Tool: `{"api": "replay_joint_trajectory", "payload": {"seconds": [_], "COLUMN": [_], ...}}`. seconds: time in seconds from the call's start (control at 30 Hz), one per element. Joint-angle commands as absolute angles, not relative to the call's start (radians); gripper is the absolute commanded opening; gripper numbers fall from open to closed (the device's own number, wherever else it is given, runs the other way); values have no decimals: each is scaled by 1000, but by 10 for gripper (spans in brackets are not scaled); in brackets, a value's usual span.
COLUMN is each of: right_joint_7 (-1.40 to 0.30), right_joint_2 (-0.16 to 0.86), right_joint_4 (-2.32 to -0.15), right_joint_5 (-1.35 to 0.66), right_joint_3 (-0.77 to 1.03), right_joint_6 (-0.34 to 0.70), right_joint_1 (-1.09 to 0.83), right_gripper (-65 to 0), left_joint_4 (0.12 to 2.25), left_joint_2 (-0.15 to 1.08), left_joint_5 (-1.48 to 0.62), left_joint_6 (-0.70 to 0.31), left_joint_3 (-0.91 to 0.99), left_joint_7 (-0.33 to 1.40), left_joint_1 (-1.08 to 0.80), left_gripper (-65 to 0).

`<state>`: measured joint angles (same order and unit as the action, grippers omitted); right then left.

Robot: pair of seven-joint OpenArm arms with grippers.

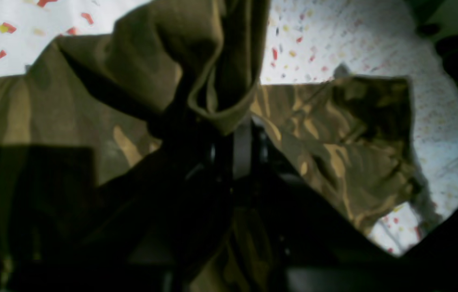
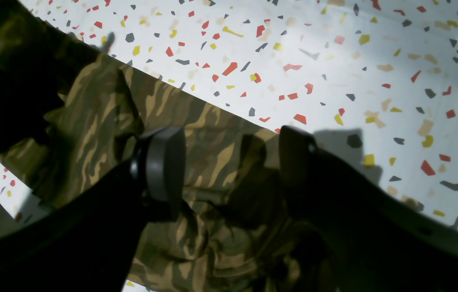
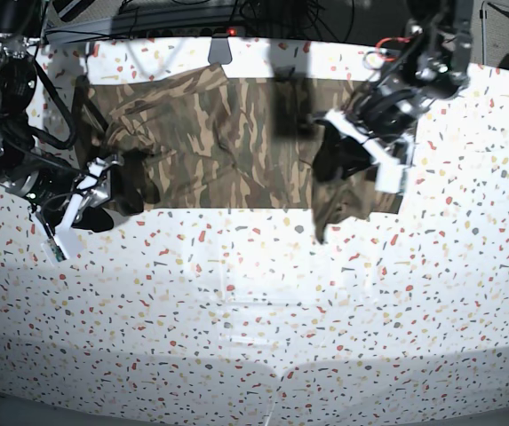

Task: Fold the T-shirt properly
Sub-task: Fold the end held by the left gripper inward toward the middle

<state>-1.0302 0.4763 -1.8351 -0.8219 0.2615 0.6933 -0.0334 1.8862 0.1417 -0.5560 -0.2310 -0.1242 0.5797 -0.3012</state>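
Left claw (image 3: pixel 353 151) clamped shut and raised, right claw (image 2: pixel 229 166) also raised with jaws spread wide

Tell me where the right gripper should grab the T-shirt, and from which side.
Grip the T-shirt at its bunched sleeve corner, right beside the right gripper. Come in from the front edge, jaws straddling the hem: the cloth is rumpled and raised there, while the middle lies flat on the table with nothing to pinch.

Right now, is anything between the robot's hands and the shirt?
Nothing visible is. The left gripper is shut on a bunch of the shirt, lifting it. The right gripper is open, its fingers well above the cloth.
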Motion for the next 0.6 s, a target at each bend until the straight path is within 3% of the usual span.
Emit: {"api": "replay_joint_trajectory", "payload": {"seconds": [0.0, 0.17, 0.27, 0.3, 0.57], "right_joint_7": [-1011, -1010, -1011, -1011, -1014], "right_joint_2": [490, 490, 490, 490, 490], "right_joint_4": [-1853, -1853, -1853, -1853, -1853], "right_joint_5": [-842, -842, -842, -842, -842], "right_joint_3": [269, 269, 269, 269, 269], "right_joint_6": [698, 698, 698, 698, 698], "right_joint_1": [-17, -17, -17, -17, -17], "right_gripper": [-286, -286, -286, -286, -286], "left_joint_4": [1905, 1905, 1905, 1905, 1905], "left_joint_2": [144, 144, 144, 144, 145], "left_joint_5": [-549, -516, -536, -554, -689], "left_joint_6": [-225, -225, -271, -307, -371], "left_joint_3": [-139, -175, -175, -175, -171], "left_joint_7": [552, 557, 565, 579, 628], "left_joint_1": [-285, -280, -279, -279, -277], "left_gripper": [-650, -650, -415, -385, -384]}}
